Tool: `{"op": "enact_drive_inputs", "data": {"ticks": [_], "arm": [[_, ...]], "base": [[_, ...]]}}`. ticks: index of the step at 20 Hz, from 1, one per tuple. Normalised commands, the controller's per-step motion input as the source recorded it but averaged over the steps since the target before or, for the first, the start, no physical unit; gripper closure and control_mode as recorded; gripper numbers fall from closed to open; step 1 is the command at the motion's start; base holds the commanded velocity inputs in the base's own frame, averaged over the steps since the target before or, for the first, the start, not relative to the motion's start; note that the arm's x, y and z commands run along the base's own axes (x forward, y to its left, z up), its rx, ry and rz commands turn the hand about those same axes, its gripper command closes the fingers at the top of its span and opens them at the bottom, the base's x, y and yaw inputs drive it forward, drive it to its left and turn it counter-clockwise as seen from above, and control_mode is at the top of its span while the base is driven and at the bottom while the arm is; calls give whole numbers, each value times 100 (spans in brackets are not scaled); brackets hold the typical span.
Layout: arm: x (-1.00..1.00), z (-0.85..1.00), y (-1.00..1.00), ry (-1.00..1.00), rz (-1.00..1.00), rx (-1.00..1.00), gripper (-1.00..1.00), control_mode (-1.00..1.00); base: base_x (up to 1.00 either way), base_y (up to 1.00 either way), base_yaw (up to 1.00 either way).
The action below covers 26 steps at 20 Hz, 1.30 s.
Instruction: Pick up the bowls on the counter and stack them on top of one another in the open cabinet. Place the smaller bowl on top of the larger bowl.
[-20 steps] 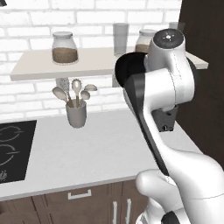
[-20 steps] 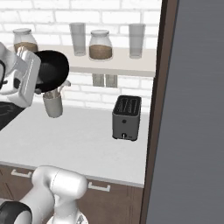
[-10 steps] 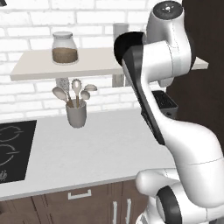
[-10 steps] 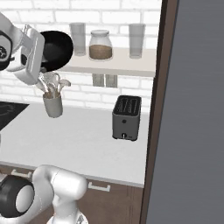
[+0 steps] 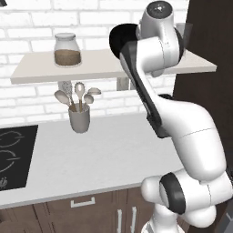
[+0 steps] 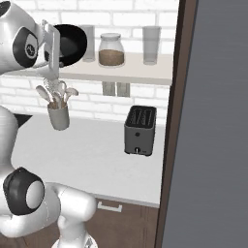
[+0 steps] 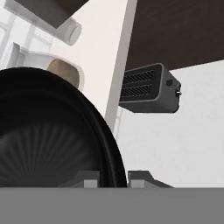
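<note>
**Black bowl carried at shelf height, not yet set down**

Black and glossy, the bowl [image 6: 71, 44] hangs in the air at the level of the open cabinet [image 5: 113, 63], the pale shelf board against the white brick wall. From the right base view it sits tilted on edge, its hollow facing sideways, just left of a glass jar of brown grains [image 6: 111, 50] and in front of a clear tumbler [image 6: 87, 42]. In the hand view the tool [image 7: 113, 180] has its two fingertips either side of the bowl's rim, one inside and one outside, so it is pinching the wall of the bowl. Its rim looks clearly wider than the jar beside it, so I take it for the larger bowl, though I can't be sure with no second bowl to compare.

Below, the tabletop [image 5: 104, 154] carries a grey utensil cup [image 5: 79, 119] with spoons and, further right, a dark toaster [image 6: 139, 130].

The step in hand looks like the carry to the shelf. Next the arm would need to bring the bowl over a bare stretch of the board, between the jars, level it so the opening faces up, lower it until it rests flat, and only then let go. The glassware stands close, so a wide swing could knock it.
</note>
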Motion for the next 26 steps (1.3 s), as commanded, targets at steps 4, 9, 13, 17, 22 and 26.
{"op": "enact_drive_inputs", "data": {"ticks": [4,9,13,17,22,26], "arm": [[71,0,16,-1,8,-1,100,-100],[55,-8,30,1,5,-1,100,-100],[51,-30,32,1,3,-2,100,-100],[47,-24,23,0,1,-1,100,-100],[28,-30,27,1,0,-4,100,-100],[20,-16,15,2,0,-2,100,-100]], "base": [[0,0,0],[0,0,0],[0,0,0],[0,0,0],[0,0,0],[0,0,0]]}}
